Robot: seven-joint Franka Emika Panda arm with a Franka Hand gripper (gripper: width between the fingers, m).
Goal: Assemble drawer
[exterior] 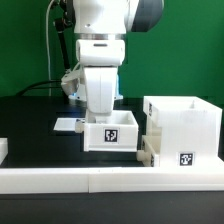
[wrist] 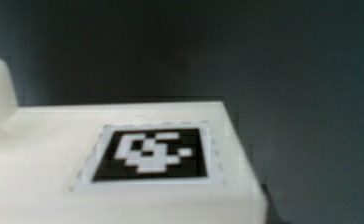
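Note:
A small white open-top tray (exterior: 110,133) with a black-and-white tag on its front hangs from my gripper in the middle, lifted off the table. My gripper (exterior: 101,117) reaches down into it from above. Its fingertips are hidden by the tray's walls, and it looks shut on the tray's wall. In the wrist view another tagged white face (wrist: 152,155) fills much of the lower half of the frame at very close range and no fingers show. The tall hollow box casing (exterior: 183,128) stands at the exterior view's right, tag on its front. A second small tray (exterior: 148,150) sticks out low at the casing's left side.
A long low white border rail (exterior: 110,180) runs along the front edge. The marker board (exterior: 68,125) lies flat behind the tray at the exterior view's left. A white block (exterior: 3,150) sits at the far left edge. A green wall is behind.

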